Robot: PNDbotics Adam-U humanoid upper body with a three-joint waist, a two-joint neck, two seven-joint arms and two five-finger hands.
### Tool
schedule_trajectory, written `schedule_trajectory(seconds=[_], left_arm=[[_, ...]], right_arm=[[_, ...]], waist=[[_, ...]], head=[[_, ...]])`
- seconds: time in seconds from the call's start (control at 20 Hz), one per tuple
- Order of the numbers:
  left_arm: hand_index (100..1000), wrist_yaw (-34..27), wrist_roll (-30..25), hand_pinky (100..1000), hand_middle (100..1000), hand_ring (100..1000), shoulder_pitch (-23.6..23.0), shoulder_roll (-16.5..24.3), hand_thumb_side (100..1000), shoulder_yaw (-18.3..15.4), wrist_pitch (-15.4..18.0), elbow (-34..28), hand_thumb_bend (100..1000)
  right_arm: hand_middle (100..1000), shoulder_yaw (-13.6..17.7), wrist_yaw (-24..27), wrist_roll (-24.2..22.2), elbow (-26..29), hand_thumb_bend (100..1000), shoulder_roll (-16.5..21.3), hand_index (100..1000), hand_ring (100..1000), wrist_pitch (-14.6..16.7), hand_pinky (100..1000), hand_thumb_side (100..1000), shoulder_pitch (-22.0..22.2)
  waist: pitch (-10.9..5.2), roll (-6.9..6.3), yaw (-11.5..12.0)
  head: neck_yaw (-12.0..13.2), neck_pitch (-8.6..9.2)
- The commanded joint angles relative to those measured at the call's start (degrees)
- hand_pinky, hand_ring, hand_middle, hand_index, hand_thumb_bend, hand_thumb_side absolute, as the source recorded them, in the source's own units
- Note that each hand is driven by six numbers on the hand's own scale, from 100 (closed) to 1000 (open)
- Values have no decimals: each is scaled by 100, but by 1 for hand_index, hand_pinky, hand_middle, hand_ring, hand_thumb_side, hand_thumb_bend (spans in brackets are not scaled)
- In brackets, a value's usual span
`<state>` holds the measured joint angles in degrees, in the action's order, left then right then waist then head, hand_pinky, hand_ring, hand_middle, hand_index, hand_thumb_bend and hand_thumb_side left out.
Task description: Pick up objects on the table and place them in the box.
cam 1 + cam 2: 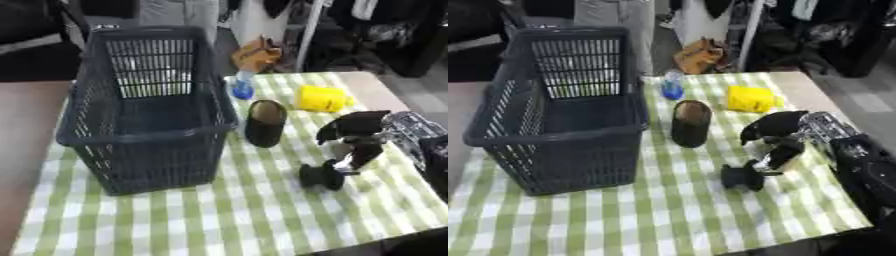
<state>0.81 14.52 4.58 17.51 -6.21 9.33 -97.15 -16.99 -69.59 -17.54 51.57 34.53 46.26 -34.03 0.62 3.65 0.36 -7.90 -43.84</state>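
Observation:
A dark blue plastic basket (pixel 144 112) stands on the left half of the green checked table. To its right lie a blue bottle (pixel 242 89), a dark brown cylinder-shaped thing (pixel 265 122) and a yellow object (pixel 322 98). A small black object (pixel 320 176) sits nearer the front, right of the basket. My right hand (pixel 354 134) comes in from the right and hangs just above and to the right of that black object, its tip reaching down to it. Whether it holds the object is blurred. My left hand shows in neither view.
The table's right edge (pixel 385 95) runs close behind my right arm (pixel 837 132). An orange-brown bag (pixel 258 54) lies on the floor beyond the far edge. Open checked cloth (pixel 227 220) stretches across the front of the table.

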Motion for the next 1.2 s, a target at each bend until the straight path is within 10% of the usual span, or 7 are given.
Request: schedule_trajectory(seconds=[0.05, 1.2], left_arm=[[803, -16, -21, 389, 733, 793, 67, 65, 932, -8, 5, -77, 437], [804, -10, -5, 389, 734, 794, 59, 83, 932, -33, 11, -80, 442]], right_arm=[[862, -115, -122, -577, 42, 474, 180, 883, 890, 571, 873, 961, -22], [856, 459, 791, -346, 1110, 454, 866, 884, 889, 462, 880, 827, 180]], waist=[[-28, -49, -3], [-16, -49, -44]], head=[[8, -28], [47, -28]])
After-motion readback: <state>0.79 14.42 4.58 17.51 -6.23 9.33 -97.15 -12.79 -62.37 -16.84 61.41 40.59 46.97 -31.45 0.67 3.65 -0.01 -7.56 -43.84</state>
